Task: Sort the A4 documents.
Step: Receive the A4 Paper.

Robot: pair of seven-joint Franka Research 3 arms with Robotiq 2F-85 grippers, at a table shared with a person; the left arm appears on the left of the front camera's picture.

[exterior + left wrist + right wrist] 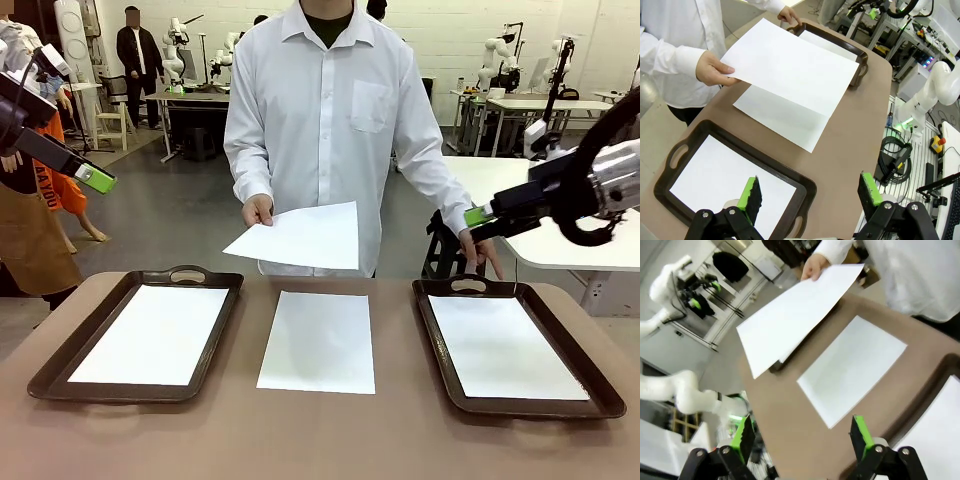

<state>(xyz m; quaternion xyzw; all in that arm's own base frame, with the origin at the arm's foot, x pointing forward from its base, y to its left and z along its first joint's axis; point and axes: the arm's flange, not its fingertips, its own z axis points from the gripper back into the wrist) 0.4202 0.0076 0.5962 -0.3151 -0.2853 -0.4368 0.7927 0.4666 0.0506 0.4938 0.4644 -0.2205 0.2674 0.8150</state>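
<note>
Several A4 documents are in view. One white sheet (318, 340) lies flat on the table between two trays, and each tray holds another: left (150, 335), right (505, 347). The person holds a further sheet (300, 237) in one hand above the far edge of the table; in the wrist views this held sheet (795, 65) (795, 315) hovers over the table sheet (775, 117) (852, 367). My left gripper (95, 178) (810, 195) hangs open high at the left, above the left tray. At the right my right gripper (480, 215) (802, 437) is open and raised. Neither holds anything.
Two dark brown handled trays flank the middle sheet, left tray (75, 340) (805, 182) and right tray (580, 352) (925, 390). The person's other hand (482, 255) rests by the right tray's far handle, just under my right gripper. White tables stand behind at the right.
</note>
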